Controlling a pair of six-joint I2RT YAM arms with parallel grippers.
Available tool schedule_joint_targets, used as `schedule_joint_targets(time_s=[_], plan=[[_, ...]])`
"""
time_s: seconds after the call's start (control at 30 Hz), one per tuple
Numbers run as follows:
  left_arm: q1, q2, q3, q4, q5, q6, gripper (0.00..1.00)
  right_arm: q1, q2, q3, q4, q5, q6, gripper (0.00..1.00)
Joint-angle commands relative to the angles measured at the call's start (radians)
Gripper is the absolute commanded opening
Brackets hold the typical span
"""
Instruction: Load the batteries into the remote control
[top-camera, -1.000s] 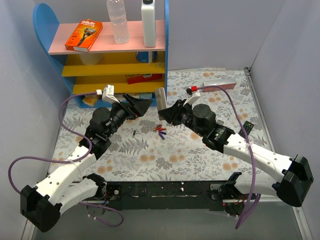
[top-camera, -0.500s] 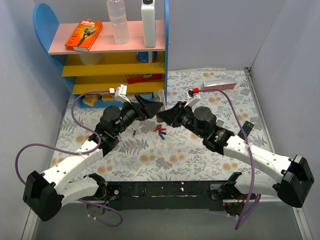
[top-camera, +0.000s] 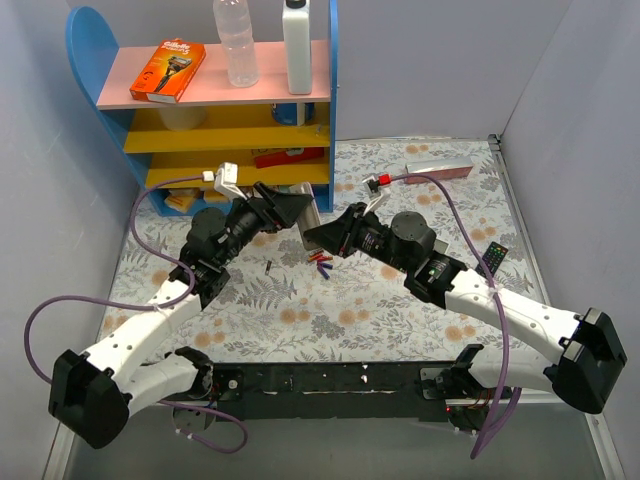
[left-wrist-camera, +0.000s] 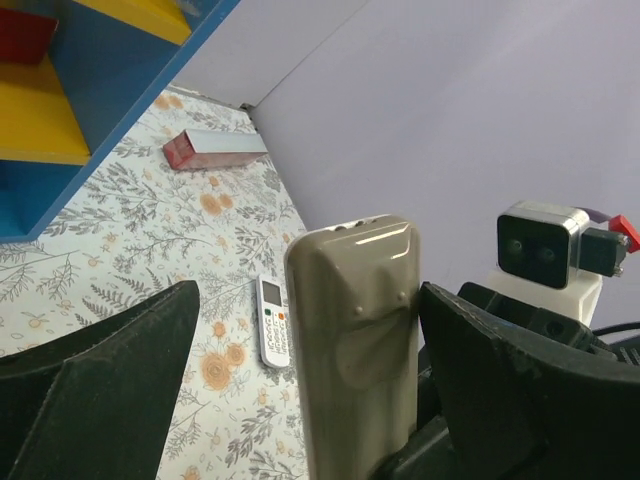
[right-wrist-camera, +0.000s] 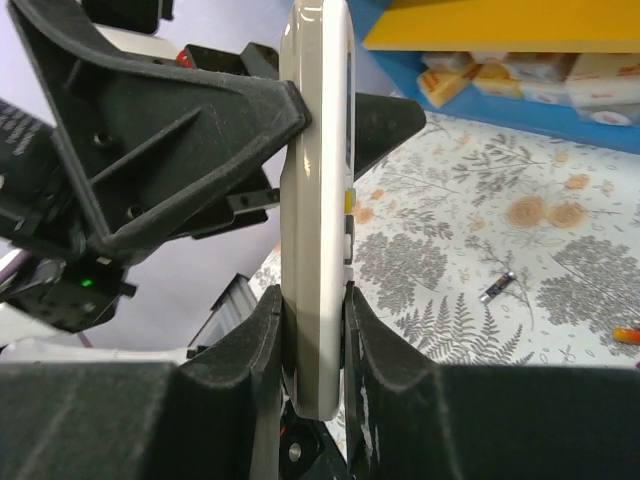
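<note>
The remote control (right-wrist-camera: 318, 190) is white and stands upright, edge-on, pinched at its lower end by my right gripper (right-wrist-camera: 312, 295), which is shut on it. In the top view the remote (top-camera: 309, 212) is held above the mat between both arms. My left gripper (left-wrist-camera: 308, 300) is open, its jaws straddling the remote's plain back (left-wrist-camera: 360, 340); the right jaw is at its edge and the left jaw stands well clear. Red and blue-purple batteries (top-camera: 321, 262) lie on the mat below, with a dark one (top-camera: 268, 266) apart to the left.
A slimmer white remote (left-wrist-camera: 272, 333) lies on the floral mat, a black remote (top-camera: 493, 257) at the right and a red-ended box (top-camera: 438, 168) at the back. The blue and yellow shelf (top-camera: 230, 130) stands close behind the left gripper.
My right gripper has carried the remote left and a little higher. My left gripper has barely moved and now straddles the remote's top.
</note>
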Motion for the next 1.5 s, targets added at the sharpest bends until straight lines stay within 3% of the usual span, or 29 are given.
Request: schedule_joint_targets(time_s=[0.0, 0.23, 0.43, 0.63, 0.8, 1.13, 1.47], plan=[[0.072, -0.078, -0.069, 0.139, 0.216, 0.02, 0.92, -0.021, 0.004, 0.01, 0.142, -0.139, -0.037, 0.01], [0.169, -0.126, -0.15, 0.32, 0.42, -0.013, 0.92, -0.055, 0.045, 0.03, 0.201, -0.343, -0.028, 0.01], [0.204, -0.071, -0.209, 0.585, 0.554, -0.179, 0.89, -0.11, 0.065, 0.003, 0.324, -0.501, 0.04, 0.01], [0.212, 0.007, -0.2, 0.782, 0.638, -0.3, 0.84, -0.137, 0.07, 0.0, 0.34, -0.57, 0.049, 0.01], [0.213, 0.04, -0.192, 0.84, 0.662, -0.345, 0.73, -0.16, 0.089, 0.0, 0.386, -0.644, 0.083, 0.01], [0.212, 0.024, -0.175, 0.819, 0.663, -0.348, 0.66, -0.164, 0.114, -0.014, 0.415, -0.699, 0.104, 0.01], [0.213, -0.009, -0.195, 0.779, 0.62, -0.342, 0.42, -0.164, 0.122, -0.036, 0.441, -0.718, 0.135, 0.01]])
